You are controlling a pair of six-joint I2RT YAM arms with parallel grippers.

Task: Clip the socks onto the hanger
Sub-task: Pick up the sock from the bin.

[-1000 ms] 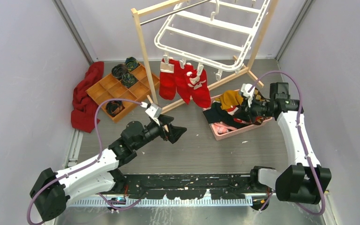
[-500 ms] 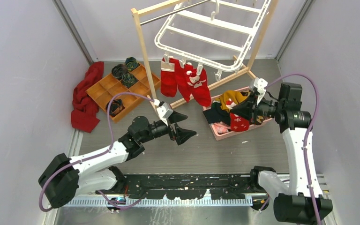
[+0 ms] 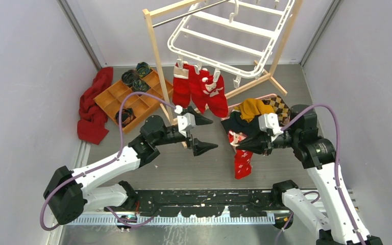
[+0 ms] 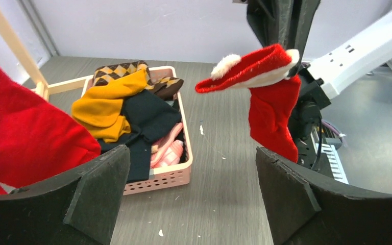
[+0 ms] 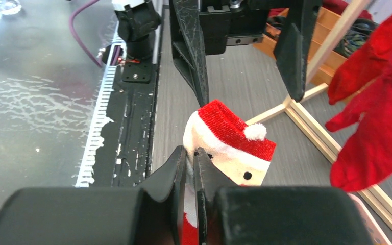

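My right gripper (image 3: 239, 146) is shut on the white cuff of a red sock (image 3: 243, 162) with a Santa face, which hangs below it above the floor; the sock shows in the left wrist view (image 4: 265, 92) and the right wrist view (image 5: 229, 138). My left gripper (image 3: 204, 133) is open and empty, facing the held sock from the left, a short gap away. Several red socks (image 3: 200, 92) hang clipped to the near edge of the white hanger (image 3: 224, 35), which hangs on the wooden rack.
A pink basket (image 4: 169, 176) of mustard, checkered, dark and pink garments (image 3: 255, 109) sits behind the right gripper. A wooden rack (image 3: 158, 56) stands at the back. A compartment tray (image 3: 132, 97) and a dark red cloth (image 3: 93, 104) lie at the left.
My right gripper has lifted the sock out of the basket and carried it left and nearer. My left gripper has moved right and up toward it, jaws open.
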